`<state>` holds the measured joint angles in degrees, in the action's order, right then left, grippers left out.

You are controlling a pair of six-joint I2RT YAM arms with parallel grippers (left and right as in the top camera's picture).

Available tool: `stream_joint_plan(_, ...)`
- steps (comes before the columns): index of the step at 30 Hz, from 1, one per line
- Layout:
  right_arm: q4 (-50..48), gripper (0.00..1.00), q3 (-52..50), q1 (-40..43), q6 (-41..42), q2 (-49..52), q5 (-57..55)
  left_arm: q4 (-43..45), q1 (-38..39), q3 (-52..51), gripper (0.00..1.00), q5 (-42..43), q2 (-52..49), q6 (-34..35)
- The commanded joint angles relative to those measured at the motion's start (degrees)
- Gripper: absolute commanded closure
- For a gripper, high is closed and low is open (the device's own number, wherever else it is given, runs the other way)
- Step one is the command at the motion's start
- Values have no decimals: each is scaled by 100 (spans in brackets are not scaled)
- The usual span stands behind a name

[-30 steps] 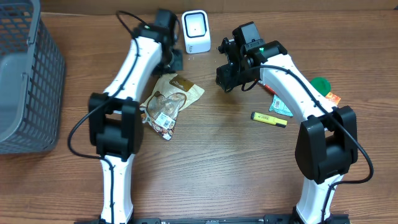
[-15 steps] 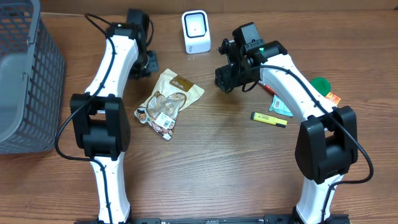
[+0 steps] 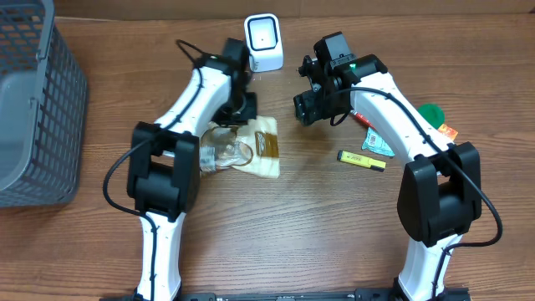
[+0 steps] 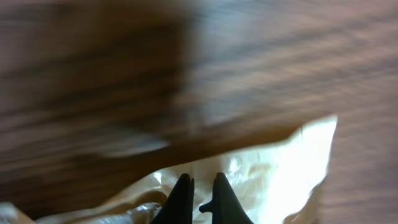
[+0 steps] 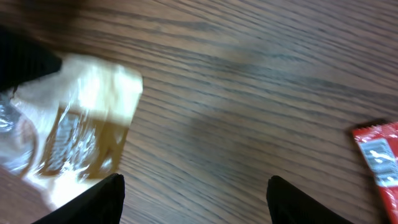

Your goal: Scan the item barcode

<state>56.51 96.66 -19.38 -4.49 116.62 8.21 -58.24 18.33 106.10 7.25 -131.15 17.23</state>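
Note:
The item is a cream and clear snack bag (image 3: 261,156) with a brown label, lying on the wooden table in front of the white scanner (image 3: 263,42). My left gripper (image 3: 242,112) is shut, its tips down against the bag's far edge. The left wrist view is blurred: the left gripper (image 4: 200,196) shows almost no gap, with the shiny bag (image 4: 280,168) right behind it. My right gripper (image 3: 308,109) hovers open to the right of the bag. In the right wrist view the right gripper (image 5: 196,205) spans bare wood, with the bag (image 5: 81,130) at its left. No barcode shows.
A grey mesh basket (image 3: 33,109) stands at the left edge. Around my right arm lie a yellow marker (image 3: 361,159), a teal packet (image 3: 376,142), a green object (image 3: 430,113) and a red packet (image 5: 379,162).
My left arm swung out to the left and came back onto the bag. The bag has shifted right and turned. My right gripper has opened wider.

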Motion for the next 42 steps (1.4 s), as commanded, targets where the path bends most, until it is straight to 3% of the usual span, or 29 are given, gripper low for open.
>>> stream_joint_plan(1, 35, 26, 85, 118, 26, -149, -52, 26, 201, 42, 96, 260, -70, -203)
stream_joint_plan(6, 59, 26, 85, 122, 350, -149, 356, -295, 109, 678, 96, -195, 103, -177)
stream_joint_plan(12, 42, 26, 85, 96, 669, -149, 802, -1543, -398, 2050, 96, -686, 271, -22)
stream_joint_plan(15, 39, 26, 85, 96, 669, -149, 841, -1915, -750, 2229, 96, -1200, 271, 168)
stream_joint_plan(20, 42, 26, 85, 96, 669, -149, 841, -1838, -1296, 1762, 96, -1794, 203, 697)
stream_joint_plan(29, -37, 26, -177, 96, 1073, -146, 844, -1045, -1449, 190, 96, -1014, 203, 581)
stream_joint_plan(42, -31, 19, -455, 96, 2122, -146, 844, -1292, -1093, 0, 96, -682, 203, 396)
